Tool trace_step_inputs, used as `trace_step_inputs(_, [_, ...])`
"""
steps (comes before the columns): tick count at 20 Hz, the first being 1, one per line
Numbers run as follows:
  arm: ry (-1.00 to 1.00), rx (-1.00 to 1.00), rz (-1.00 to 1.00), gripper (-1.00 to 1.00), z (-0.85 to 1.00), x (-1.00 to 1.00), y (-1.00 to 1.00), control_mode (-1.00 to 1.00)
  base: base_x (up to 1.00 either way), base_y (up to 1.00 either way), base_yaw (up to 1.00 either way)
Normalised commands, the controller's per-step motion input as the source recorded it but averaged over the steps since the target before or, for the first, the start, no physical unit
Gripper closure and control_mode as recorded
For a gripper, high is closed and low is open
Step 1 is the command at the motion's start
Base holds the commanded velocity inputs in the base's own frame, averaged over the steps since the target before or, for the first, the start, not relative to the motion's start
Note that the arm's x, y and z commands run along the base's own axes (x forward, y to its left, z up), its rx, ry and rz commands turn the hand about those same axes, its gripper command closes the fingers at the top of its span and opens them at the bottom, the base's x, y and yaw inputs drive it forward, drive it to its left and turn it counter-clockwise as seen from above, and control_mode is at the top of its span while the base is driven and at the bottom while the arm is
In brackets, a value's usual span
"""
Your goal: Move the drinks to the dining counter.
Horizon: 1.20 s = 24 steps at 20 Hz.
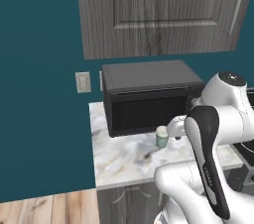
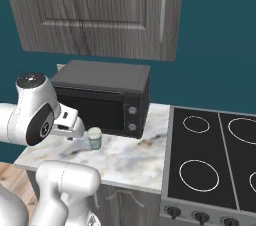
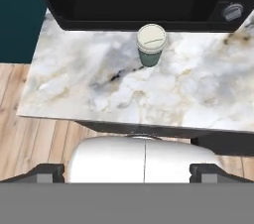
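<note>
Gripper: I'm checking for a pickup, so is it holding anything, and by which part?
Nothing is held. The gripper stands open, back from the worktop; the cup stands untouched in front of the microwave.

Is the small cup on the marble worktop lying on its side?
No, the cup stands upright with its pale lid on top, on the marble worktop just in front of the black microwave.

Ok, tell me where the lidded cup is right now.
The lidded cup stands upright on the small marble worktop, just in front of the black microwave, near the middle of its door in the hand view; the stovetop lies off to the right.
</note>
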Motion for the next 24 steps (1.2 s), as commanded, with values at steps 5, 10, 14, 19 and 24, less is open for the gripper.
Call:
trace_step_inputs(5, [0.02,0.0,0.0,-1.0,-0.34,0.33,-0.09,-1.0,0.0,0.0,0.0])
trace_step_inputs(10, [0.0,0.0,0.0,-1.0,-0.15,0.34,-0.02,-1.0,0.0,0.0,0.0])
trace_step_inputs(14, [0.0,0.0,0.0,-1.0,-0.17,0.29,0.0,-1.0,0.0,0.0,0.0])
trace_step_inputs(19, [0.01,-0.03,0.0,-1.0,-0.12,0.19,0.0,-1.0,0.0,0.0,0.0])
trace_step_inputs(24, [0.0,-0.08,0.0,-1.0,-0.03,0.21,0.0,-1.0,0.0,0.0,0.0])
